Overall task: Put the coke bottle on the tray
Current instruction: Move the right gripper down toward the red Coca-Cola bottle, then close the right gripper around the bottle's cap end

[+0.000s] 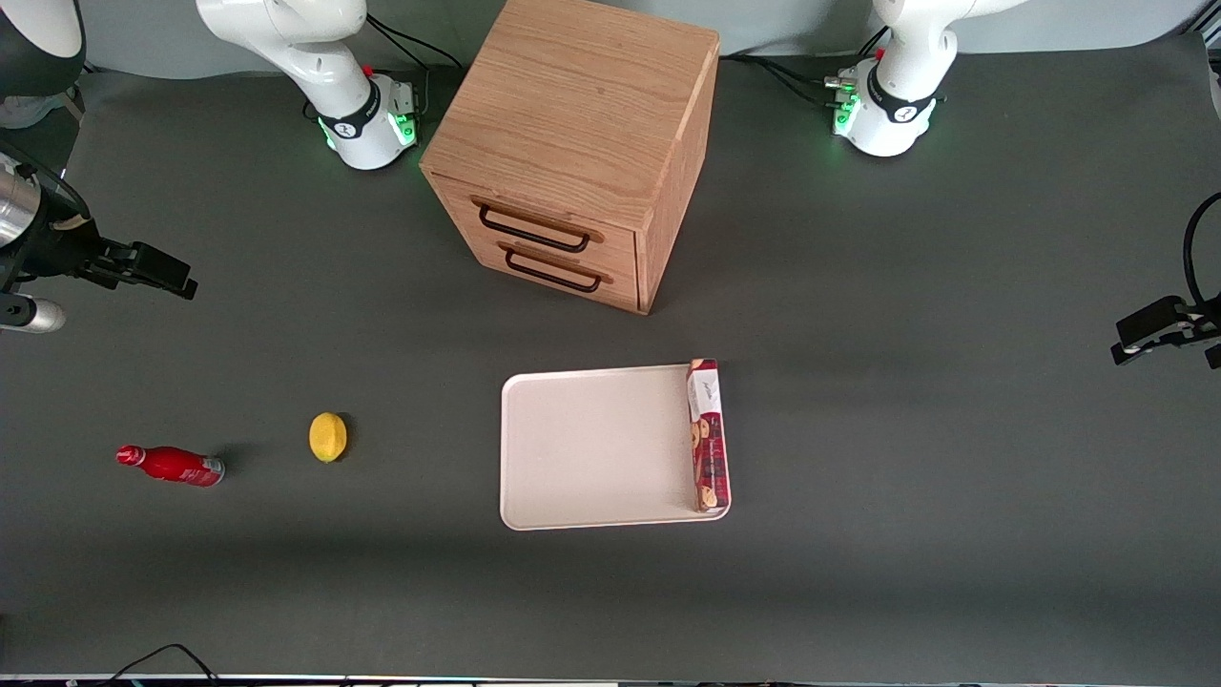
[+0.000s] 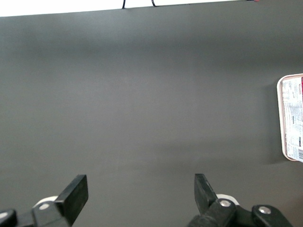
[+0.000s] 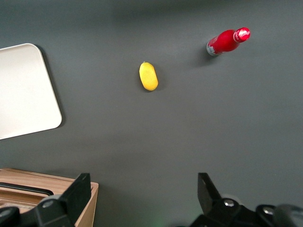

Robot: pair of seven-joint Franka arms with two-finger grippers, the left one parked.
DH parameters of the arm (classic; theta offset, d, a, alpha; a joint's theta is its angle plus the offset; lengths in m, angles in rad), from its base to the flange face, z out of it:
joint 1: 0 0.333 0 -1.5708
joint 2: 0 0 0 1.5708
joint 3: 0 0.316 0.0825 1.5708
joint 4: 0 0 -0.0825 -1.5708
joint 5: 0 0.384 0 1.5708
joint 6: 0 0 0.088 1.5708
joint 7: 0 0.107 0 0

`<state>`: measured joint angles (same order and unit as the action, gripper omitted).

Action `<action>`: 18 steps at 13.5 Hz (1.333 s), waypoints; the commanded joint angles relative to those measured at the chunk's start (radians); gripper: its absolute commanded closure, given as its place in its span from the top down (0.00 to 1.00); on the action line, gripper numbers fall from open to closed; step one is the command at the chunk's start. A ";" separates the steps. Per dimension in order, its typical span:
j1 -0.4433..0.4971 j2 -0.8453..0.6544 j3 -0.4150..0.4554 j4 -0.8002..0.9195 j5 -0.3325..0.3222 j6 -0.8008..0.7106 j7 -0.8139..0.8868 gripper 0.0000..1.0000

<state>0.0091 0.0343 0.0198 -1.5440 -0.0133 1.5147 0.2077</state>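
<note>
The tray (image 1: 591, 448) lies flat on the desk (image 1: 916, 534) nearest the camera, with a cookie box (image 1: 708, 435) along its edge toward the parked arm's end and a wooden drawer cabinet (image 1: 572, 153) farther back. The hand (image 1: 153, 270) hovers wide apart and holds nothing, toward the working arm's end. The coke bottle (image 1: 172, 466) lies on its side there, well apart from the tray, a lemon (image 1: 328, 437) between them.

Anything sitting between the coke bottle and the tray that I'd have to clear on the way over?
Yes: the front view shows a lemon on the mat between the coke bottle and the tray. The gripper, open, hangs above the table, farther from the camera than the bottle.
</note>
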 commanded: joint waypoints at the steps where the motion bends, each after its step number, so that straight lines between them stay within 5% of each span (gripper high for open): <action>1: 0.014 -0.007 -0.021 0.013 0.025 -0.001 -0.010 1.00; 5: 0.012 0.009 -0.046 0.019 0.019 0.001 -0.028 1.00; 10: 0.014 0.185 -0.210 0.154 0.016 0.037 -0.410 1.00; 14: 0.009 0.404 -0.304 0.212 0.030 0.305 -0.623 1.00; 18: -0.001 0.570 -0.331 0.211 0.163 0.477 -0.694 1.00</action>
<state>0.0082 0.5221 -0.2838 -1.3919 0.0819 1.9590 -0.4122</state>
